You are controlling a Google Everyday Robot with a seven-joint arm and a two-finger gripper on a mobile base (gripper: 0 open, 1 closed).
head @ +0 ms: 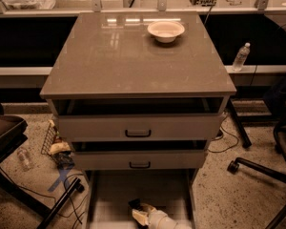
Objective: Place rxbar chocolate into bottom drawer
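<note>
The bottom drawer (109, 194) is pulled out at the foot of the cabinet, a pale shallow tray with a light floor. My gripper (139, 211) reaches in from the bottom edge of the view and sits over the drawer's near middle. A small dark bar, the rxbar chocolate (135, 204), sits at the gripper's tip, being let go onto the drawer floor. The arm's pale wrist (162, 221) runs off the frame's lower edge.
The two upper drawers (138, 127) with dark handles stand slightly open. A white bowl (166, 30) sits on the cabinet top. A water bottle (240, 56) is at the right, chair legs and a caster (233, 166) lower right, cables and clutter (57, 149) on the left floor.
</note>
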